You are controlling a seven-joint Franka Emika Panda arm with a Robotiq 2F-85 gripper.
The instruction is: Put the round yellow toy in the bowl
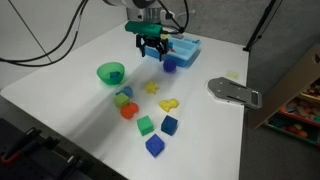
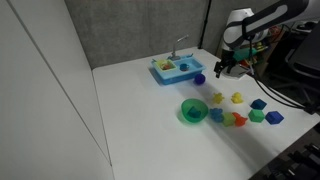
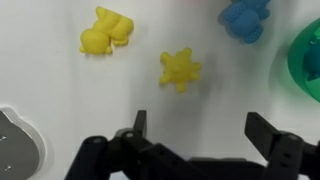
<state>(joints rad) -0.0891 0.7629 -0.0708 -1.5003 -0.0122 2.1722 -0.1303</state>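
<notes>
The round yellow toy (image 3: 180,69), star-edged, lies on the white table just ahead of my open, empty gripper (image 3: 200,125) in the wrist view. In both exterior views the toy (image 1: 152,88) (image 2: 217,99) sits between the bowl and the other yellow toy. The bright-green bowl (image 1: 111,73) (image 2: 193,111) stands upright and shows at the right edge of the wrist view (image 3: 308,60). My gripper (image 1: 150,45) (image 2: 222,68) hangs above the table near the blue toy sink, apart from the toy.
A longer yellow toy (image 3: 106,31) (image 1: 169,104) lies beside the round one. A blue toy sink (image 1: 183,47) and a purple ball (image 1: 170,65) are near the gripper. A red toy (image 1: 128,111), green and blue blocks (image 1: 146,125), and a grey plate-like thing (image 1: 235,92) are around.
</notes>
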